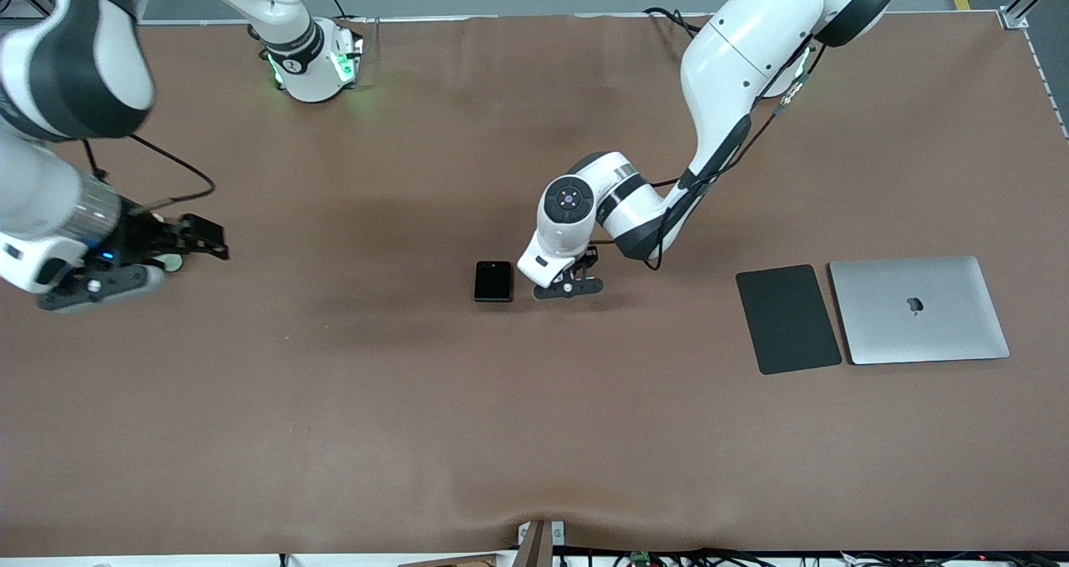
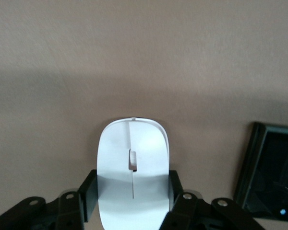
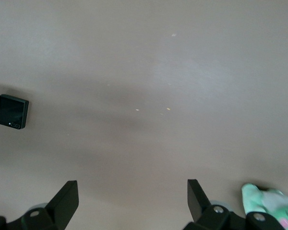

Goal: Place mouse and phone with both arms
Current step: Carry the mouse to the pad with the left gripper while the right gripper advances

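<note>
The white mouse [image 2: 133,167] lies between the fingers of my left gripper [image 2: 133,184], which press on both of its sides. In the front view the left gripper [image 1: 569,286] is low over the middle of the table, and the hand hides the mouse. The black phone [image 1: 493,280] lies flat on the table just beside this gripper, toward the right arm's end. It also shows in the left wrist view [image 2: 271,172] and in the right wrist view [image 3: 13,111]. My right gripper [image 1: 210,245] hovers open and empty at the right arm's end of the table, its fingers wide apart in the right wrist view [image 3: 133,191].
A dark grey flat pad [image 1: 787,319] and a closed silver laptop [image 1: 919,309] lie side by side toward the left arm's end. The brown table [image 1: 334,425] stretches bare toward the front camera.
</note>
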Available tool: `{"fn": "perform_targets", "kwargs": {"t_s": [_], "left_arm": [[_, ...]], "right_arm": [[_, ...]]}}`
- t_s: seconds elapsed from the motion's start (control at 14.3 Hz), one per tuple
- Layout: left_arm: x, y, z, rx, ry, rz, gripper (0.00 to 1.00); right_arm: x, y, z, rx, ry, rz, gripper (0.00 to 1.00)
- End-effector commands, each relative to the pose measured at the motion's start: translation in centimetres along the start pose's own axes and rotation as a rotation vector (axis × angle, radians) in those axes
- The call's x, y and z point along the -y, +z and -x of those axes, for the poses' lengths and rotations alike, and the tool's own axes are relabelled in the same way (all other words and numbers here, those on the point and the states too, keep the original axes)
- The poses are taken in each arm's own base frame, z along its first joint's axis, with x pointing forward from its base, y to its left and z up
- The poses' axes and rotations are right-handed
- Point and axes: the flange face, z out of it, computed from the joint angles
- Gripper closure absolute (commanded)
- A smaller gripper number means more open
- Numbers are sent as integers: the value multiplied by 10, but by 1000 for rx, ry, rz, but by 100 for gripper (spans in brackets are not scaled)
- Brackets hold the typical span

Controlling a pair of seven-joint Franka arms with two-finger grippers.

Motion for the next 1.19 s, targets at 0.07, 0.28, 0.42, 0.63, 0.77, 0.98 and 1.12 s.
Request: {"fn": "perform_targets", "kwargs": {"t_s": [0.07,0.28,0.42,0.63,0.77,0.98,1.12], "left_arm": [[15,-41,-28,-67,-47,-8,58],[37,-94,-46,-92,-74,-40,58],[58,-126,-62,-97,-83,-53,58],[100,-159,-87,-100,-79,-80,57],[126,-177,-95,-78,-41,-116,58],[177,-198,-120,-36,10,-109,58],[217,-198,-133,-4,30,-123,58]], "right_arm": [[20,24,-21,14,-39,47,0],[21,40,-29,24,-42,47,0],[39,58,-39,26,-70,44,0],[73,74,-46,49,-129,58,0],[75,78,-48,55,-134,58,0],[88,85,-52,53,-155,65,0],[101,87,-58,19,-184,90,0]]}}
